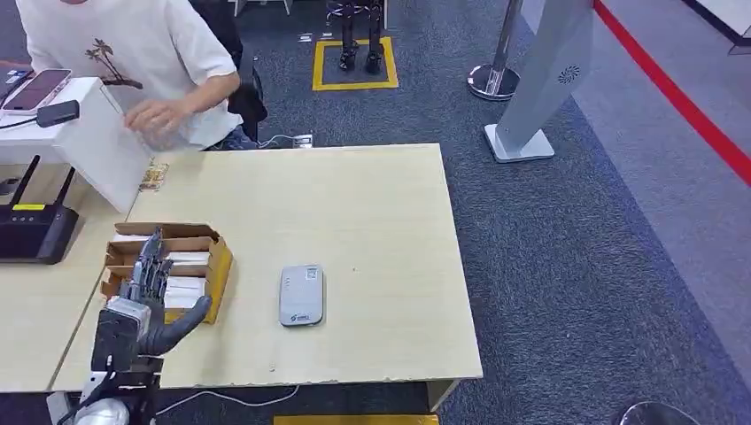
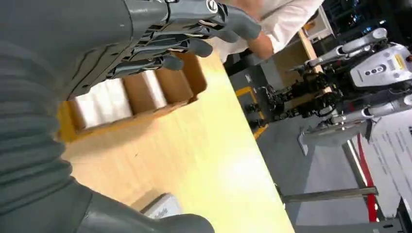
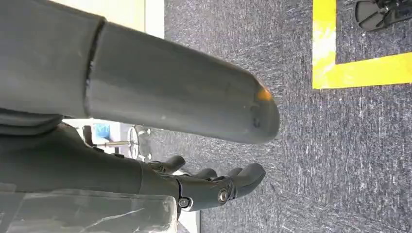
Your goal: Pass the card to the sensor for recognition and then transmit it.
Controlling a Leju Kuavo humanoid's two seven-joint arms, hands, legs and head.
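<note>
Hovering left hand (image 1: pixel 146 288) overlaps card box (image 1: pixel 190 241) edge.

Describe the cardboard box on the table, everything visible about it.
The cardboard box is a low, open-topped brown tray with a yellow outer side, split by cardboard dividers into compartments holding white cards. It sits flat near the left end of the pale wooden table, left of the grey sensor. The left hand hovers over its near end with fingers spread above the compartments; whether they touch the box cannot be told.
</note>
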